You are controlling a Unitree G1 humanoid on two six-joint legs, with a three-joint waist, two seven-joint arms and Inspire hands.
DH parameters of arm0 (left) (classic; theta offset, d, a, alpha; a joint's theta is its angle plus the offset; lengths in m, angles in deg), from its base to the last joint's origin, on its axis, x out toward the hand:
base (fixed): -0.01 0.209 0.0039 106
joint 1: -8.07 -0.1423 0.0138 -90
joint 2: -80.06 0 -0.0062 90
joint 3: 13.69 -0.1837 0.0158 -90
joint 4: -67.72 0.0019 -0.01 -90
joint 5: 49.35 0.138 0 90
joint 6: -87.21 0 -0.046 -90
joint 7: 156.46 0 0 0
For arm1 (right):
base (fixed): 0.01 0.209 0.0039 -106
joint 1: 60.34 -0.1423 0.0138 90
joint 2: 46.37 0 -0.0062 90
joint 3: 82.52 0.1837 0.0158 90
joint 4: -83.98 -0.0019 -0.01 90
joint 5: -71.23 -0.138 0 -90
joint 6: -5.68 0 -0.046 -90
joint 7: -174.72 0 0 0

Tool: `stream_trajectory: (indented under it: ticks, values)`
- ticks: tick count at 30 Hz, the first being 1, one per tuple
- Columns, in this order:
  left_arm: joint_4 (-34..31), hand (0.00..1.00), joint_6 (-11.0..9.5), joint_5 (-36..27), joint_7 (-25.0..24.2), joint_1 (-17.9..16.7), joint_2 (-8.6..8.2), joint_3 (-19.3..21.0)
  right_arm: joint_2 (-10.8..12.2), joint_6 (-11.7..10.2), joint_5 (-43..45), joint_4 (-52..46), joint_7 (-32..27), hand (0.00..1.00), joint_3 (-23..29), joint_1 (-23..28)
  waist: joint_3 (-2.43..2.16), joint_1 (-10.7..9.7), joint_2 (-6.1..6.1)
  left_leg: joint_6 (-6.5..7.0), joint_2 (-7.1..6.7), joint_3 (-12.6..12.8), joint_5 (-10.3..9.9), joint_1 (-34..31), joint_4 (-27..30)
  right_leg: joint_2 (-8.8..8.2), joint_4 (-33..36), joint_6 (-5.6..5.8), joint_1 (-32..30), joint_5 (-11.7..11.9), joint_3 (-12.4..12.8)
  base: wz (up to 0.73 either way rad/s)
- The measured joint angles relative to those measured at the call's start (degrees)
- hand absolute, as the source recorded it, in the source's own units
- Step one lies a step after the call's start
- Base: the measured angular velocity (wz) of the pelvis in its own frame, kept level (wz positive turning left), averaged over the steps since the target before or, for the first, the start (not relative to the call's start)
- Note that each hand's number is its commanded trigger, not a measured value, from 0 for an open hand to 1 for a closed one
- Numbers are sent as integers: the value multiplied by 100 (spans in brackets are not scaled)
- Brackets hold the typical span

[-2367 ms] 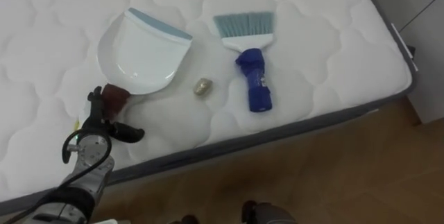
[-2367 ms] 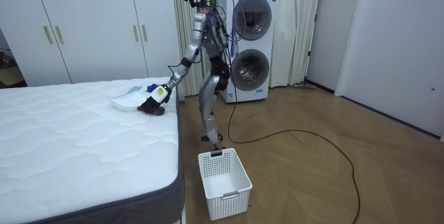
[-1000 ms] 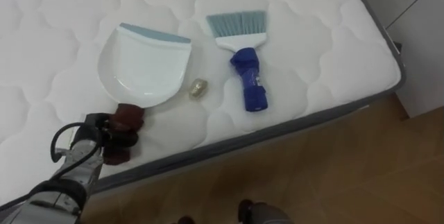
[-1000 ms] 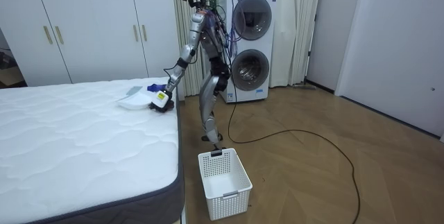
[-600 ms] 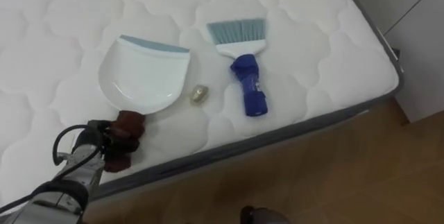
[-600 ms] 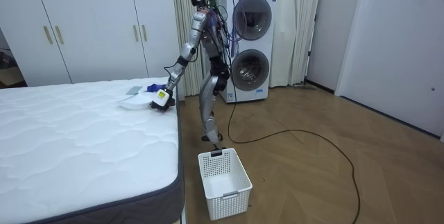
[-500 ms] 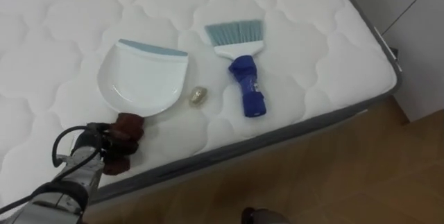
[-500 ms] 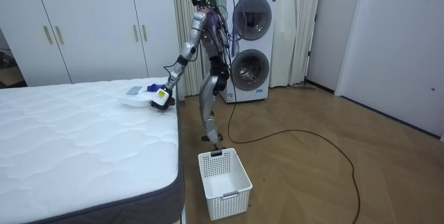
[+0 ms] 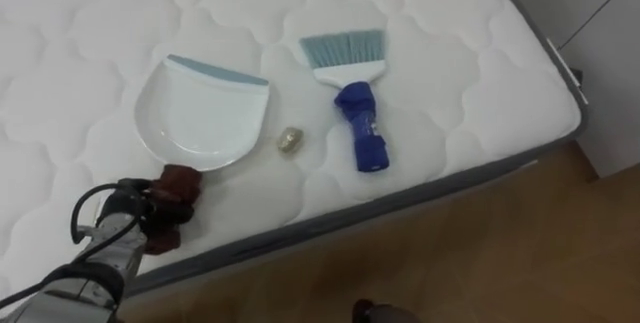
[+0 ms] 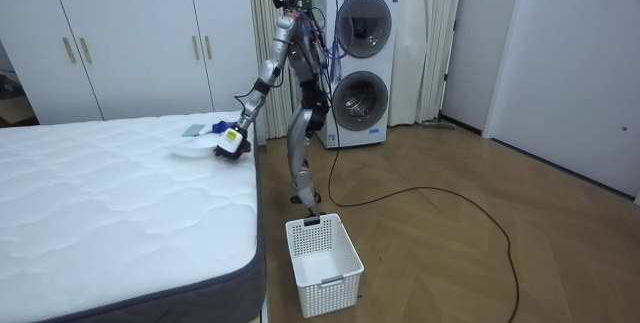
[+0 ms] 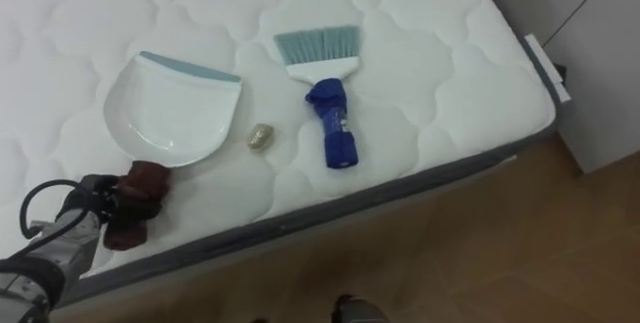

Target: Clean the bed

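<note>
Room camera, my log: a white slatted plastic laundry basket (image 10: 338, 285) stands upright on the brown herringbone wood floor (image 10: 450, 253). Well behind it, two white front-loading laundry machines (image 10: 362, 68) sit stacked one on the other (round doors facing the room). Pale floor-length curtains (image 10: 432, 43) hang just beside them. Tall white wardrobe doors with slim handles (image 10: 130, 43) line the room view's left.

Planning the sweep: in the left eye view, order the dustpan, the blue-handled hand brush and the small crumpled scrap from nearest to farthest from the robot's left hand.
1. Dustpan: its handle is gripped by the left hand, lower left.
2. Crumpled scrap: just right of the pan.
3. Hand brush: farthest right.
</note>
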Motion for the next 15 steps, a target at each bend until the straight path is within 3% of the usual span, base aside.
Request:
stream_trajectory:
  ticks: [3, 7, 15]
  values:
    - [-18, 100, -5, 108, 101, -56, 15, 11, -23, -41, -78, 22, -60, 0, 119, -75, -5, 97, 12, -3, -22, 28, 9, 101, -83, -53, 21, 1, 42, -15, -2, -1]
    - [-454, 100, -166, 669, 199, -558, 90, 128, -23, -172, -423, -14, -176, 0, 696, -216, -5, 117, 32, -1, -58, 13, 10, 73, -109, -65, 2, 17, 49, -31, -49, 3]
    - [-1079, 100, -391, 791, 319, -1357, 91, 128, -54, -445, -967, -46, -555, 0, 1122, -301, -33, 334, 30, -10, -96, -87, 41, 204, -284, -81, -107, 28, 193, -38, -115, 6]
